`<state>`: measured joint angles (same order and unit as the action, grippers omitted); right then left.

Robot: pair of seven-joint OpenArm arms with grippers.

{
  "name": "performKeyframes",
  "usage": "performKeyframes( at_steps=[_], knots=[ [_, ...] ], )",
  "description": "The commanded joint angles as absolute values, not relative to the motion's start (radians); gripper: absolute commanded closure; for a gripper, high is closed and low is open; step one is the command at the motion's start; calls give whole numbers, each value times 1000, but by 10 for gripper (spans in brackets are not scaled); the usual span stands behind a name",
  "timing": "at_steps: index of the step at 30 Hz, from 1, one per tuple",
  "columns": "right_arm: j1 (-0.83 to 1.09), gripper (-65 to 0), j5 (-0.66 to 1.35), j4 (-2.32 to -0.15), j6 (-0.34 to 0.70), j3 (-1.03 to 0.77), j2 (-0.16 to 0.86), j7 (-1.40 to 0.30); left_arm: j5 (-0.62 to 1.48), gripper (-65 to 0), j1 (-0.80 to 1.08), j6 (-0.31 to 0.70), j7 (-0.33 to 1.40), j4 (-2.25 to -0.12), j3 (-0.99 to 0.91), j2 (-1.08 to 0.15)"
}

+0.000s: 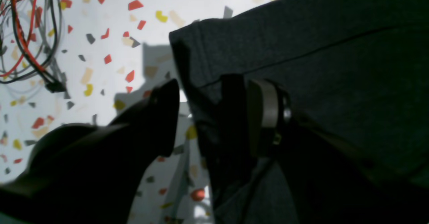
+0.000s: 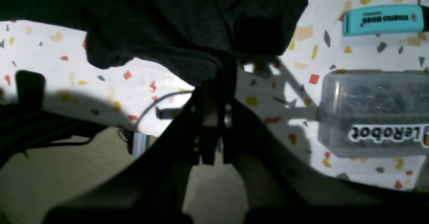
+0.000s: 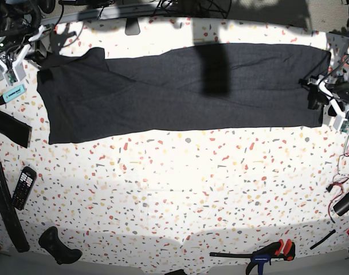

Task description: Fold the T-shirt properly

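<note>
While the large dark charcoal-grey fabric T-shirt is lying folded into a long band across the far part of the white speckled terrazzo surface, one end of it is being clamped by the right tool, whose jaws are pressed together on a bunched fold. At the opposite end, the left tool is being held with its jaws apart, one over the bare surface and one over the cloth edge. A turquoise highlighter pen and a clear plastic box are sitting near the right tool.

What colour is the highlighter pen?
The highlighter pen is turquoise, clearest in the right wrist view.
</note>
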<state>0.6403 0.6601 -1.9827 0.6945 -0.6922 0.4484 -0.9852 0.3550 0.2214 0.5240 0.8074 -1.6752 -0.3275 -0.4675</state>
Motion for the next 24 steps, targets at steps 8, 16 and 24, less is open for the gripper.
performKeyframes(
  at_steps=[8,16,24],
  knots=[
    [643,0,674,-1993,698,-701,465,-973,294,-310,211,486,731,-1688,-334,-485],
    [643,0,674,-1993,698,-701,465,-973,284,-310,210,511,661,-1567,-334,-485],
    [643,0,673,-1993,698,-701,464,-973,326,-309,211,515,606,-1515,-334,-485]
  ],
)
